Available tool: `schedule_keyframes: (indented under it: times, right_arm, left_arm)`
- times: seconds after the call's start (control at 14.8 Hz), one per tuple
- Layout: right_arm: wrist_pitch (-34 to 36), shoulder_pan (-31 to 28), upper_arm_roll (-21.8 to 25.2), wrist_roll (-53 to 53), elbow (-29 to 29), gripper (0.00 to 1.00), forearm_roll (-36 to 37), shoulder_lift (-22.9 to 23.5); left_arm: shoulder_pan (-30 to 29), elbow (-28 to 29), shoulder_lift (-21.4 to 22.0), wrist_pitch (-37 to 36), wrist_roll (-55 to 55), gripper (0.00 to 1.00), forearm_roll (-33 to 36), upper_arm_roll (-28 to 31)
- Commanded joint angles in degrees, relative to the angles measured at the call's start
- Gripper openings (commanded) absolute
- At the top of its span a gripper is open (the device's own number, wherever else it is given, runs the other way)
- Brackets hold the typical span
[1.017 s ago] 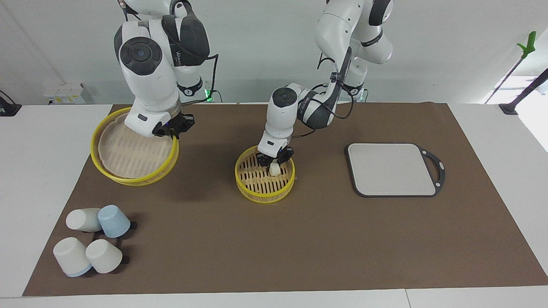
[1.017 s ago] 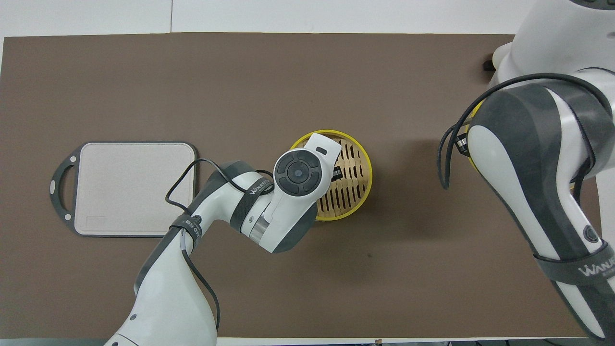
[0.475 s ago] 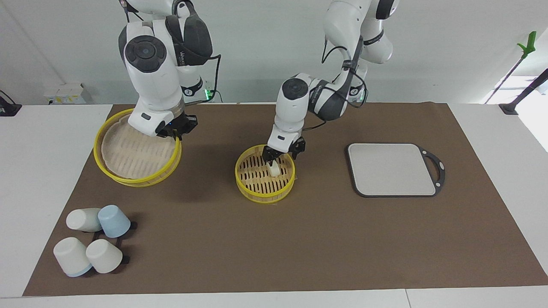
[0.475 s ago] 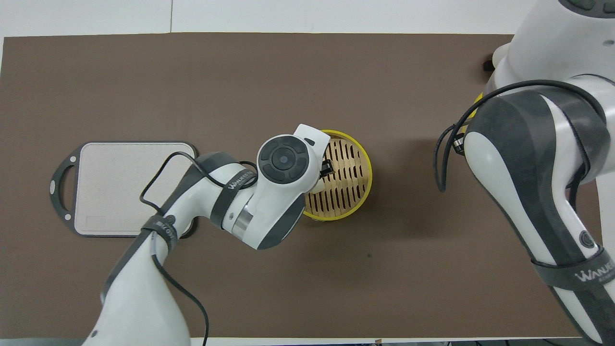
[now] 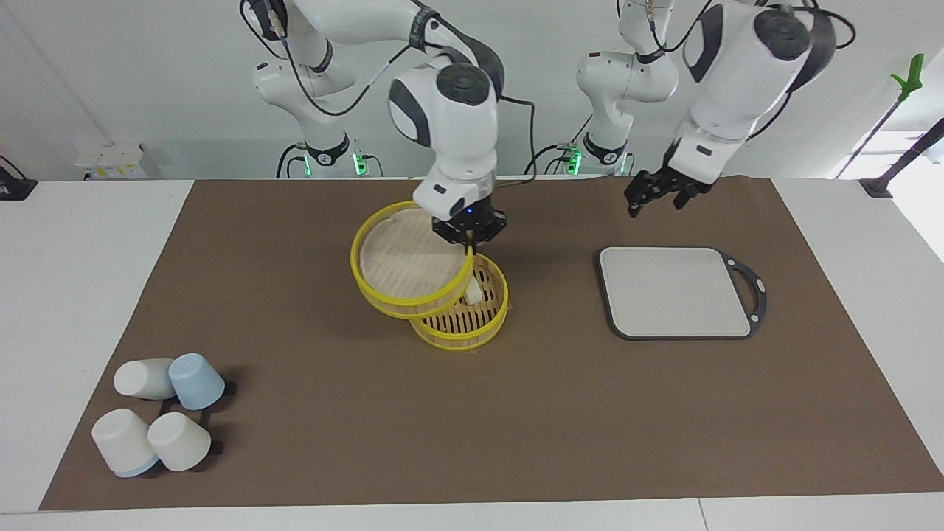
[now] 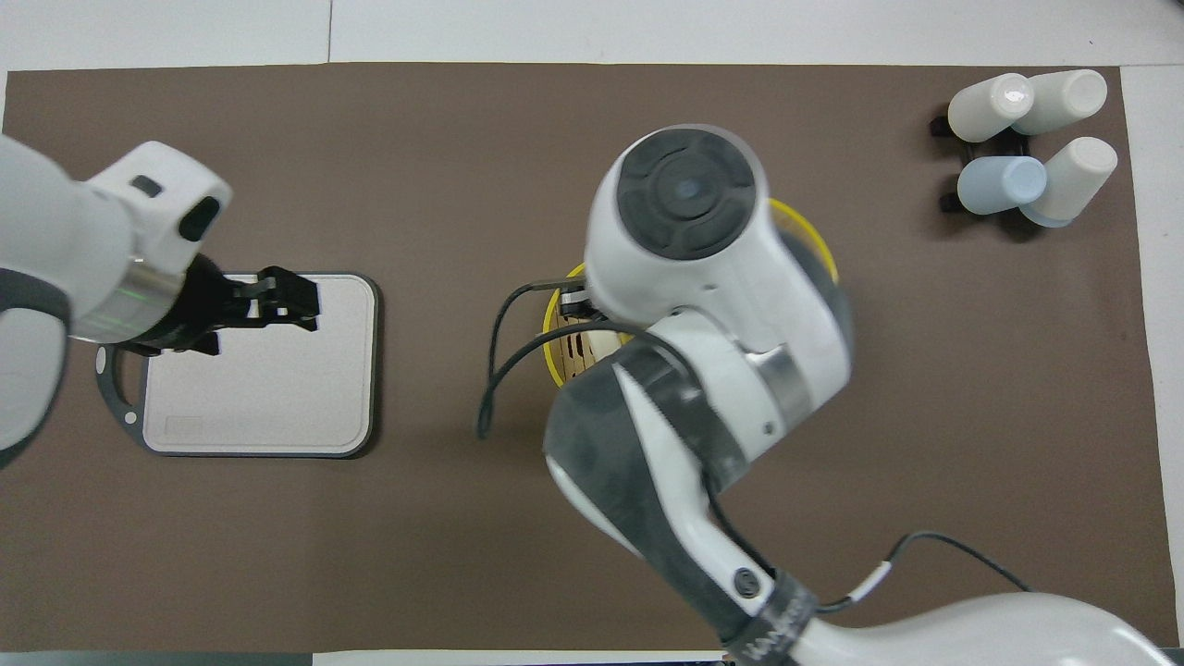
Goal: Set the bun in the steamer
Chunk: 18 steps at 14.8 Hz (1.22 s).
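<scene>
Facing view: bun in steamer, below right pincer.

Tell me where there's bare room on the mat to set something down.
Bare mat lies between the cups and the steamer, and along the edge farthest from the robots. The cutting board top is bare. It is crowded at the steamer: the right end effector holds the lid tilted over it, bun inside.

Two glossy white Franka arms with dark grey joint caps and black cables; green lights glow at their bases, black fingers below each white wrist.
</scene>
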State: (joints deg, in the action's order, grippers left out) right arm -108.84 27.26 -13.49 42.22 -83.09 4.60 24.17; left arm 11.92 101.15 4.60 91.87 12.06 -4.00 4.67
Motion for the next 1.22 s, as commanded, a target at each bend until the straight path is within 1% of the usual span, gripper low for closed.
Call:
schedule_keyframes:
  times: [0.0, 0.14, 0.27, 0.41, 0.54, 0.68, 0.75, 0.81, 1.02, 1.15]
  right_arm:
    - [-5.40, 0.52, 0.39, 3.22, 1.63, 0.00, 3.13, 4.57]
    - [-5.86, 0.87, 0.39, 3.22, 0.48, 0.00, 3.14, 4.48]
    - [-6.56, 0.78, 0.39, 3.48, -1.19, 0.00, 3.23, 4.13]
    - [-8.31, 0.69, 0.30, 4.18, -1.98, 0.00, 2.88, 4.04]
    - [-9.28, 1.13, 0.30, 5.67, -2.16, 0.00, 2.61, 4.31]
    - [-11.12, 3.40, 0.39, 9.09, -2.33, 0.00, 2.96, 5.01]
    - [-11.57, 3.42, 0.39, 9.37, -2.42, 0.00, 2.96, 5.18]
    - [-11.66, 3.15, 0.39, 9.37, -2.42, 0.00, 3.05, 5.53]
    - [-12.53, 2.80, 0.39, 9.37, -3.30, 0.00, 3.05, 5.63]
    - [-15.52, 2.80, 0.39, 9.54, -5.23, 0.00, 2.96, 5.36]
  left_arm:
    - [-6.98, -0.25, 0.40, -2.04, -12.38, 1.00, 3.20, -1.06]
    - [-10.23, -0.43, 0.41, -2.22, -16.27, 1.00, 3.56, -1.06]
    - [-10.60, -1.04, 0.32, -3.09, -16.55, 1.00, 3.56, -1.06]
    - [-10.51, -2.88, -0.12, -4.76, -16.55, 1.00, 3.56, -1.15]
    - [-9.81, -4.73, -0.82, -6.08, -16.55, 1.00, 3.38, -1.15]
    - [-7.54, -6.66, -2.22, -6.88, -16.37, 1.00, 3.21, -0.28]
    - [-5.00, -7.89, -2.49, -6.97, -16.11, 1.00, 2.95, 2.34]
    - [-3.32, -8.33, -2.58, -6.97, -16.11, 1.00, 2.77, 3.67]
    - [-2.69, -8.43, -2.67, -7.05, -16.02, 1.00, 2.77, 3.86]
    - [-2.69, -8.60, -3.54, -7.14, -16.02, 1.00, 2.77, 3.86]
